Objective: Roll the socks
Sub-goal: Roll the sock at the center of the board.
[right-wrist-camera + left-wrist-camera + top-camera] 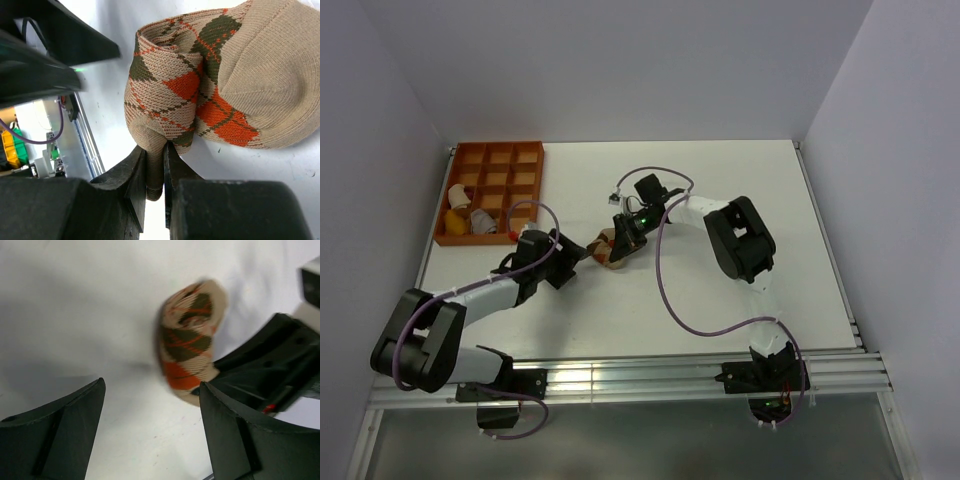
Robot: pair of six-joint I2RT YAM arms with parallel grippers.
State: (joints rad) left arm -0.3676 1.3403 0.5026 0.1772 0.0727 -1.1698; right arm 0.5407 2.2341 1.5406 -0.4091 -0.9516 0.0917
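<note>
A: What's the R gripper (pixel 155 167) doing?
B: It's squeezed tight on a fold of the diamond sock (pixel 210 85). I think that's so the roll can't pop open.
A: And the L gripper (pixel 152 390)?
B: Jaws spread wide, holding nothing. The sock sits just past it on the desk (pixel 570 170), btw the 2 arms. It's prob close so it can help tuck.
A: Is the roll done?
B: Looks bunched up, not neat. Can't say more.
A: Where's the other sock?
B: Can't see it. Maybe it's inside the roll, maybe not. The L cam pic is blurry, and the R cam cuts the sock off at the edge.
A: What's in the tray (pixel 500 147)?
B: Small white, yellow & grey stuff in a few boxes. Too tiny to tell.
</note>
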